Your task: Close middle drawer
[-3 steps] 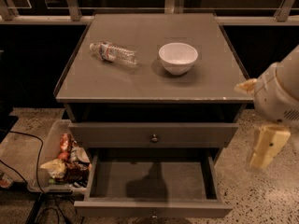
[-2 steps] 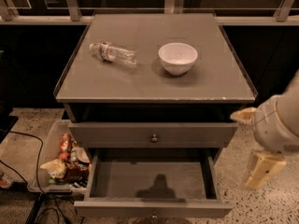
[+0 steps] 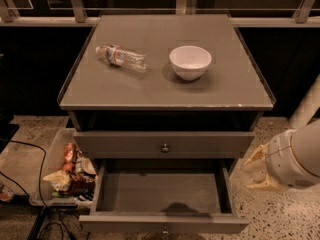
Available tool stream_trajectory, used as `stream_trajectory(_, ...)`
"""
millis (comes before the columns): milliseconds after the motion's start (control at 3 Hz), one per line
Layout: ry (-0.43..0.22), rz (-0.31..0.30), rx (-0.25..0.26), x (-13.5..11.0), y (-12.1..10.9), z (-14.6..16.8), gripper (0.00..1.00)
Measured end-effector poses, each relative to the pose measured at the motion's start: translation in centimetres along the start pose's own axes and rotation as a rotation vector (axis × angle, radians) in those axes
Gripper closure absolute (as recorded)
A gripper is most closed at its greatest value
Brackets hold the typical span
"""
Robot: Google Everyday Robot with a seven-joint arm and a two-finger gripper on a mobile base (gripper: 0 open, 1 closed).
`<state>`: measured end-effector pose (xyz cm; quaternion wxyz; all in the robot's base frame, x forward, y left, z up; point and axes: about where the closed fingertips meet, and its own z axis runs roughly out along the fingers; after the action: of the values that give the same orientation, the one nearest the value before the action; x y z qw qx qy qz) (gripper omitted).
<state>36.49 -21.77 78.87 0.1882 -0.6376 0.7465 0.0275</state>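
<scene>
Speckled floor under a grey-brown table w/ drawers; dark bkgd behind, w/ pale metal rail posts along the top of view.

On the table top: clear plastic bottle lying on its side, back-left area, cap end pointing to the left edge. White bowl upright, near ctr, just right of the bottle and apart from it; looks empty.

Below the top: upper drawer front nearly flush, small round knob at ctr. Under it, middle drawer is pulled well out twd the camera, inside bare and open to view, a soft shadow on its floor near the front. Its front panel sits at the bottom edge of view, its own knob barely showing there.

Gripper is at the right of view, beside the open drawer's right side wall, over the floor, not touching drawer or table. Cream-coloured end w/ a white rounded arm segment behind it. Jaws: partly open, can't tell whether closing; nothing seen held.

Left of the table, on the floor: clear plastic bin w/ snack packets inside. Black cables run across the floor near it.
</scene>
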Motion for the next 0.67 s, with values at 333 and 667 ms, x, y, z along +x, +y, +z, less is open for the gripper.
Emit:
stream_trajectory(333,0.0,0.0,-0.001,0.0,0.0,0.0,0.85)
stream_trajectory(667,-0.004,0.023,-0.033,0.3,0.3,2.7,1.0)
